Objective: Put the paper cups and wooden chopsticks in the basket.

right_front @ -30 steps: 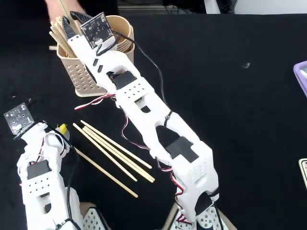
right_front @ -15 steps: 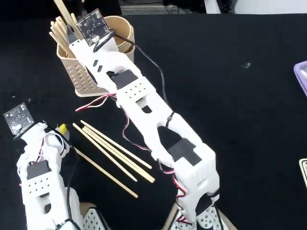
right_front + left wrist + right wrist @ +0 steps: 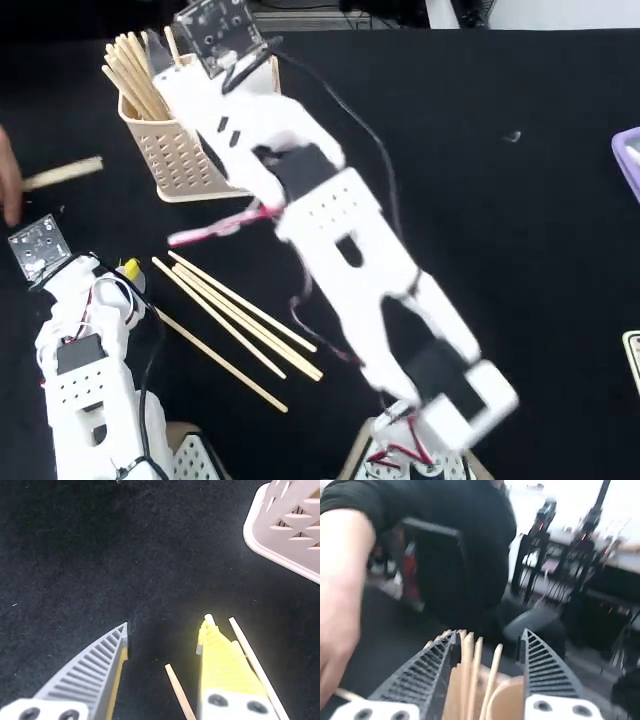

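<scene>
Where black cloth (image 3: 520, 250) lies, loose chopsticks (image 3: 245, 322) across it, dark stands (image 3: 592, 522) behind

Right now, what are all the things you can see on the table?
basket: one, beige, far left of the table
basket chopsticks: a bunch, wooden, standing in the basket
cup: at least one, brown, in the basket
loose chopsticks: about five, wooden, lying between the arms
single chopstick: one, wooden, left edge, by a hand
purple thing: one, right edge
table: black
left gripper: open, grey and yellow, over the loose chopsticks
right gripper: open, dark, above the basket
</scene>
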